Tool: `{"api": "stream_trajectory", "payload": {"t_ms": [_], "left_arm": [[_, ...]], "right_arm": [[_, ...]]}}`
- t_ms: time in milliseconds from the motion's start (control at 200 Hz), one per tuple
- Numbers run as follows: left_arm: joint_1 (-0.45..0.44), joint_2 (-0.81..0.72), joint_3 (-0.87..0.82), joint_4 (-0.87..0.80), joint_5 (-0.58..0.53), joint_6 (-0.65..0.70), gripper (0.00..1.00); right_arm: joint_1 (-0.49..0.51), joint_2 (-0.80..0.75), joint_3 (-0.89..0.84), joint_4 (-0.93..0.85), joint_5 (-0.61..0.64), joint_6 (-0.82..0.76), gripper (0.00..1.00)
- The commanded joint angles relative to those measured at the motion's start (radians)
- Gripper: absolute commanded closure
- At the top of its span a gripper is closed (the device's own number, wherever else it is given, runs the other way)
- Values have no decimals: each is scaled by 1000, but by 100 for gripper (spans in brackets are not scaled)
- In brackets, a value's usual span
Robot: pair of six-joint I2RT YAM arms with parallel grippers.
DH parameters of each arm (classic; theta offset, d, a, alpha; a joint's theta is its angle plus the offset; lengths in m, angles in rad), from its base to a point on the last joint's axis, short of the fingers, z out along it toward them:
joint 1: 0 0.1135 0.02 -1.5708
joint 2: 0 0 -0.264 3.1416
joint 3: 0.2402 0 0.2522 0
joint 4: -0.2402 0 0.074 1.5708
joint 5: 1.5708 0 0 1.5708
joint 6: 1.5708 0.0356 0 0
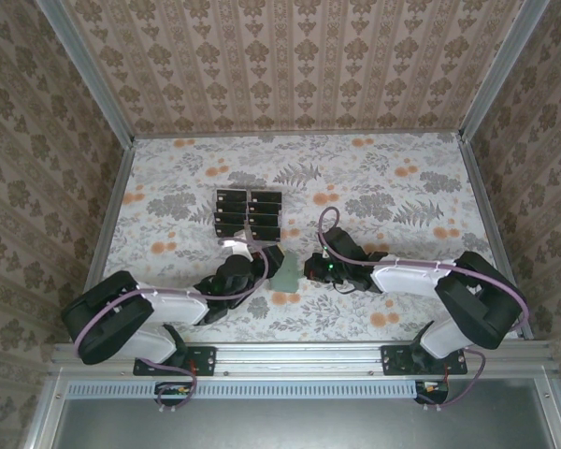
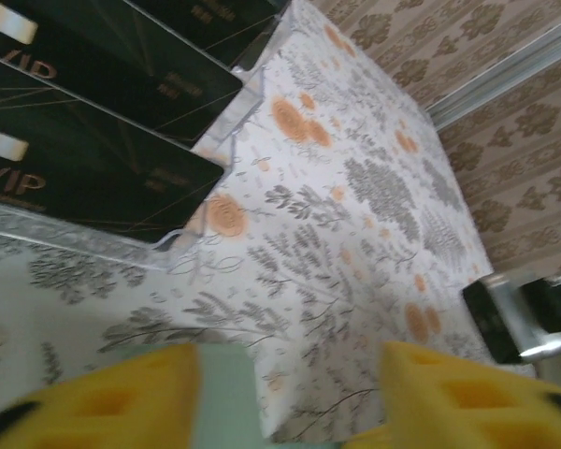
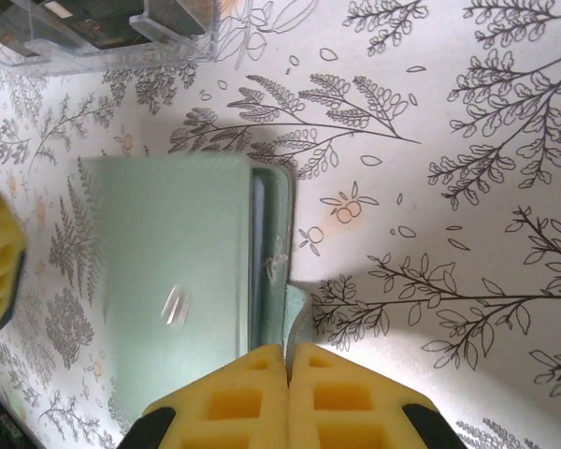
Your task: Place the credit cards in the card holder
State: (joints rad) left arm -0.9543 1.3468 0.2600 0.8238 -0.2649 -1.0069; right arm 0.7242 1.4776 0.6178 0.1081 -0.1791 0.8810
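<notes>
Two tools meet at the card holder (image 1: 287, 271). It lies on the table (image 1: 383, 187), a little closer to the near edge than to the far one and about midway between the left and right edges. From above we see the right tool (image 1: 310, 269) come in from the right-edge side and touch the holder's right side. The left tool (image 1: 259, 266) sits just beside the holder's left side.

In the right wrist view the right tool (image 3: 287, 374) is pinched closed. Its yellow foam pads (image 3: 234, 407) press together, and a thin grey-green flap of the card holder (image 3: 168, 271) runs into the seam between them. The rest of the holder lies flat on the table beside the pads, with its fold gaping slightly.

In the left wrist view the left tool (image 2: 290, 412) stands wide, its yellow pads (image 2: 122, 407) well apart with patterned table between them. A strip of the card holder (image 2: 226, 393) shows just beside the inner face of the pad at the lower left of that view. We cannot tell whether the two touch.

Beyond the holder, toward the far edge and slightly toward the left edge, the credit cards (image 1: 248, 213) stand in two columns in a clear plastic rack (image 1: 217, 215). Up close they are black cards (image 2: 84, 178) marked VIP, propped in the rack (image 2: 65, 245), apart from both tools.
</notes>
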Motion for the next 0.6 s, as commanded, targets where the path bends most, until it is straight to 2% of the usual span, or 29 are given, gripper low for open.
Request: {"api": "stream_trajectory", "payload": {"t_ms": [0, 185, 295, 435, 595], "left_arm": [[8, -81, -28, -132, -47, 18, 27], [26, -282, 15, -499, -93, 108, 18], [49, -344, 60, -633, -73, 165, 17], [65, -333, 97, -677, -31, 202, 16], [65, -242, 155, -659, 19, 229, 15]], "right_arm": [[-5, -42, 57, -92, -20, -60, 100], [0, -76, 99, -152, -36, -88, 100], [6, -79, 118, -167, -42, -90, 100], [15, -121, 141, -182, -47, -89, 100], [27, -143, 158, -199, -46, -84, 100]]}}
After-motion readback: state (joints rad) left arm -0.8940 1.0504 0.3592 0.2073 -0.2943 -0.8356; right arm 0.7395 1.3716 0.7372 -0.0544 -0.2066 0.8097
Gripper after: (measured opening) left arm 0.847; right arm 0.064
